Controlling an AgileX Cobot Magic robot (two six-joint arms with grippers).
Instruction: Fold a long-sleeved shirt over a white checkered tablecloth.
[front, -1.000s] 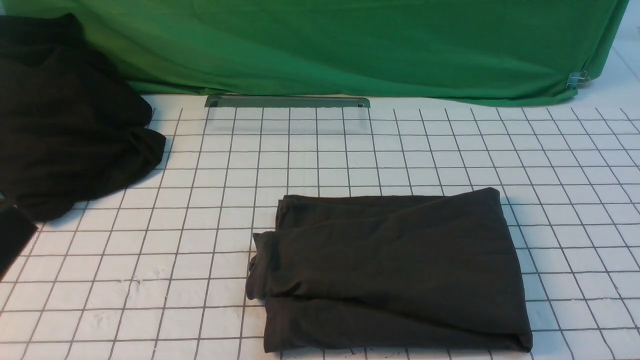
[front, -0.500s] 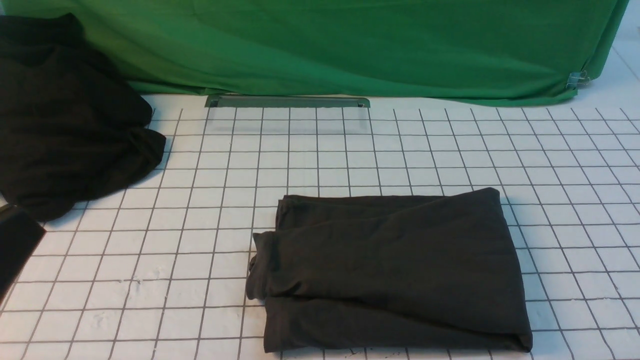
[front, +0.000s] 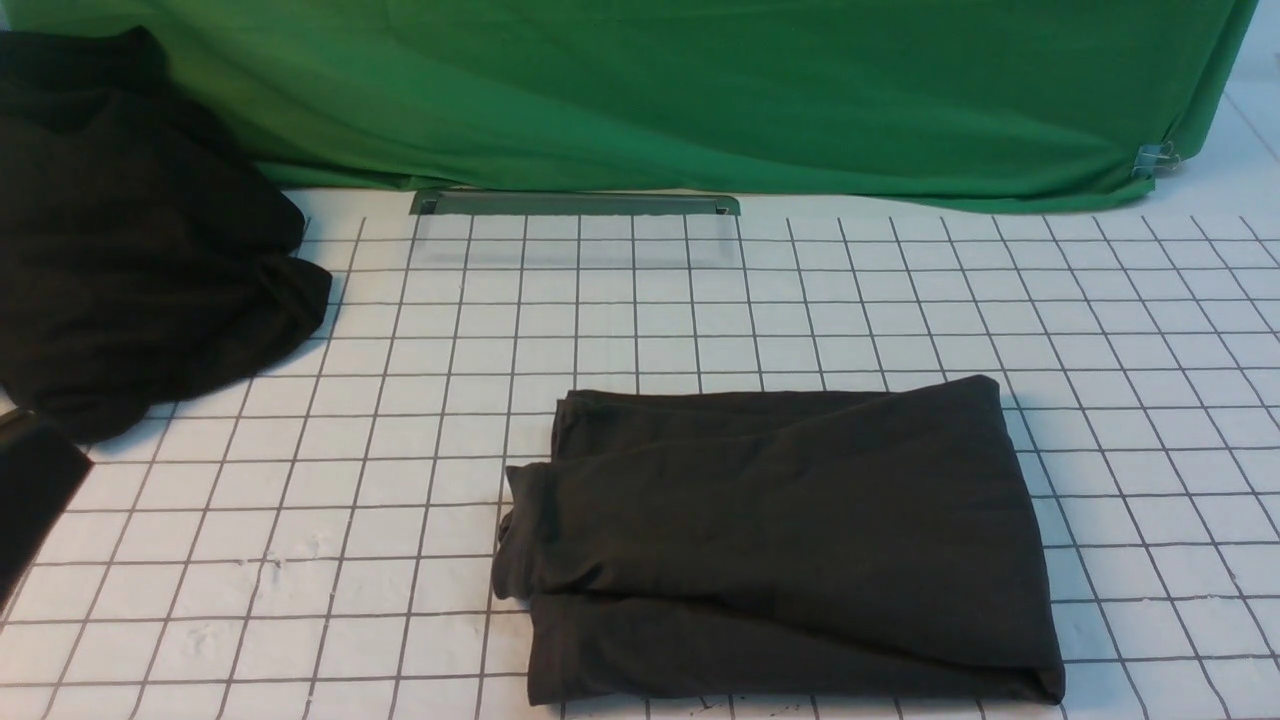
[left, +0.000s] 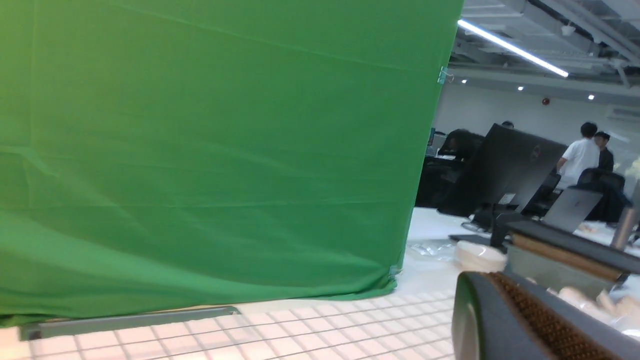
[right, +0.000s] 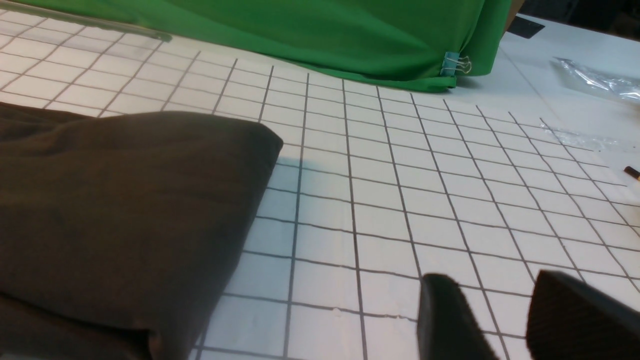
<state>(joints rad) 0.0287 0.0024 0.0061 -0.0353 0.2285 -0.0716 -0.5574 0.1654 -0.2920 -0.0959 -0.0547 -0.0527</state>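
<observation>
- The backdrop (front: 700, 90), plain green cloth, hangs along the far side, its lower edge lying on the tabletop; a clip (right: 454, 64) pinches its right corner.
- The tablecloth (front: 700, 310), white with thin grey squares, covers the tabletop in front of it.
- The shirt (front: 780, 545) lies folded into a rough rectangle on the tablecloth, near the front edge and right of centre, with a rumpled fold on its left side. No claw touches it.
- A blacker heap (front: 130, 240) of cloth sits at the far left, well apart from the shirt.
- A grey bar (front: 575, 203) lies at the foot of the backdrop.
- The right claw (right: 505, 320) is spread with nothing between its fingers, low over bare tablecloth just right of the shirt.
- The left claw (left: 530, 320) shows one ribbed finger only; it is pressed together and holds nothing.
</observation>
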